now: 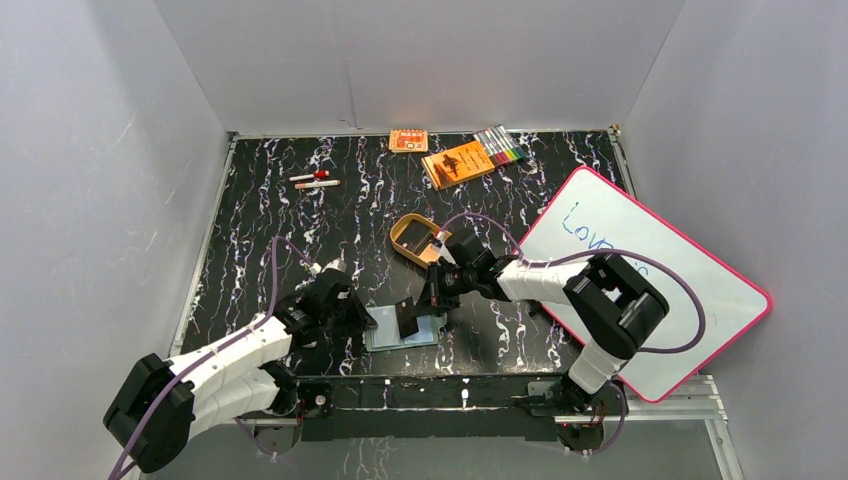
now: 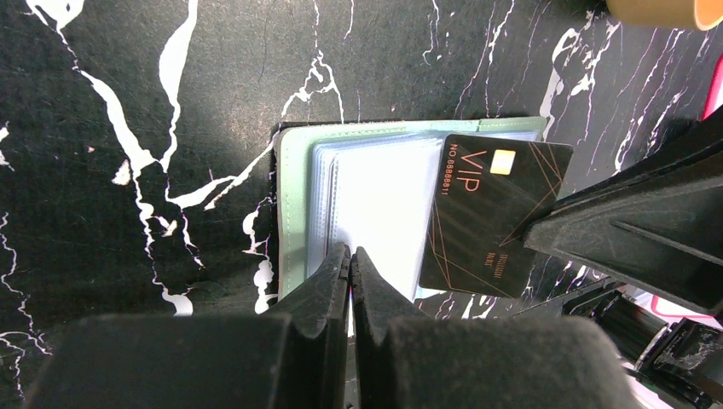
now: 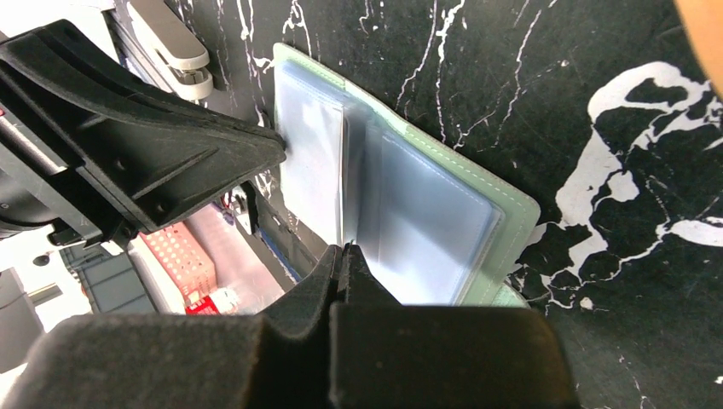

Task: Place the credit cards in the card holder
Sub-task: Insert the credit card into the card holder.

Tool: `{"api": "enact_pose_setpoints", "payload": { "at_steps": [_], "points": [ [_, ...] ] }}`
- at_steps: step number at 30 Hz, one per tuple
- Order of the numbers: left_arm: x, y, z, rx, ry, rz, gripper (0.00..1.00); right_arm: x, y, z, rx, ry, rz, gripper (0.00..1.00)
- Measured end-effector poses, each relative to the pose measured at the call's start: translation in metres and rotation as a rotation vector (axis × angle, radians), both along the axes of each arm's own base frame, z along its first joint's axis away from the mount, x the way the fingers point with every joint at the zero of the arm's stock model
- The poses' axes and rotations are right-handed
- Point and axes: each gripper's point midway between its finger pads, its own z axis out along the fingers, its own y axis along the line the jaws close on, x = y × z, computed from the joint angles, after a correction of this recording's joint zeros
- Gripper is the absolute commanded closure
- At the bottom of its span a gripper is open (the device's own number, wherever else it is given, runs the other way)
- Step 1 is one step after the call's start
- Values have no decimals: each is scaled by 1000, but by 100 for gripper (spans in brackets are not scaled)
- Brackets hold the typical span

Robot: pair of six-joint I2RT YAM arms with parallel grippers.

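Observation:
The sage-green card holder (image 1: 388, 340) lies open near the table's front edge, its pale blue-grey pockets (image 2: 384, 200) facing up. My left gripper (image 2: 351, 252) is shut, and its tips rest on the holder's left page (image 3: 311, 162). A black credit card (image 2: 490, 221) marked VIP stands tilted over the holder's right side (image 3: 426, 213). My right gripper (image 3: 344, 249) is shut on that card's edge, which shows as a thin line between the jaws. From above, the card (image 1: 407, 318) sits just under the right gripper (image 1: 432, 298), close beside the left gripper (image 1: 368, 322).
A tan oval tray (image 1: 418, 238) sits behind the holder. An orange booklet (image 1: 458, 163), coloured markers (image 1: 500, 148) and a small orange box (image 1: 408, 141) lie at the back. Two pens (image 1: 315, 180) are back left. A pink-framed whiteboard (image 1: 640, 290) leans at the right.

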Motion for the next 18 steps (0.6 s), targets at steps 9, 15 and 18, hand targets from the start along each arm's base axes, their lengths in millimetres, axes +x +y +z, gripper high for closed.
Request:
{"api": "enact_pose_setpoints", "payload": {
  "at_steps": [9,15,18],
  "points": [
    [0,0,0,0,0,5,100,-3,0,-7,1,24,-4,100],
    [1,0,0,0,1,7,100,-5,-2,-10,3,32,-5,100],
    [1,0,0,0,1,8,100,-8,-4,-13,-3,40,-5,100]
  ]
}}
